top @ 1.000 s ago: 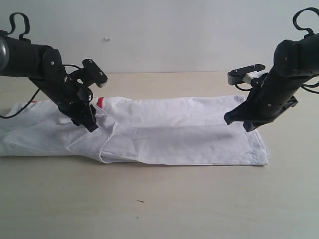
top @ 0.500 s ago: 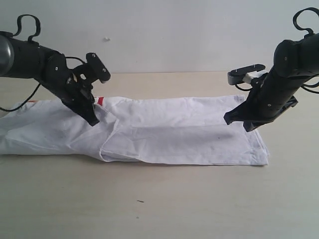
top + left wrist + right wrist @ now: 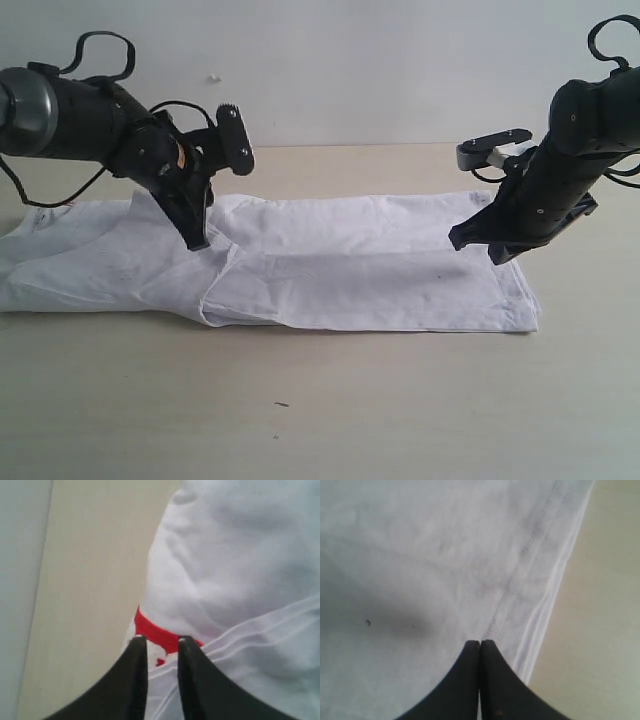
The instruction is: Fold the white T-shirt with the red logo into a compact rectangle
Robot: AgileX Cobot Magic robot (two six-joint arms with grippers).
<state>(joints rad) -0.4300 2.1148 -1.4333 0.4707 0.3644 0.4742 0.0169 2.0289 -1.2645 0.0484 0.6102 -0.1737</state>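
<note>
A pale beige tabletop (image 3: pixel 320 400) fills the foreground of the exterior view and is bare apart from a tiny dark speck.

Beyond it lies the white cotton T-shirt (image 3: pixel 350 270). It is already folded lengthwise into a long flat band, with its long axis running from 9 o'clock to 3 o'clock across the table. A loose diagonal flap breaks the near edge at about 7 o'clock.

The left gripper (image 3: pixel 199 243), black and two-fingered, points down onto the band about a third of the way in from its 9 o'clock end. In its wrist view the fingertips stand a narrow gap apart, with cloth showing in the gap. Whether they pinch a layer cannot be told. The red logo (image 3: pixel 155 632), a flat red print on the cloth, peeks from under a fold just past those fingertips.

The right gripper (image 3: pixel 480 642), also black, sits over the 3 o'clock end with its fingers pressed together and nothing visible between them. The stitched hem seam (image 3: pixel 520 575) runs just beside the tips.

Each arm attends its own end of the shirt. The next fold probably carries one end along the long axis towards the other, and the left gripper is nearer the logo.

Farthest back is a plain grey-white wall (image 3: pixel 400 70).
</note>
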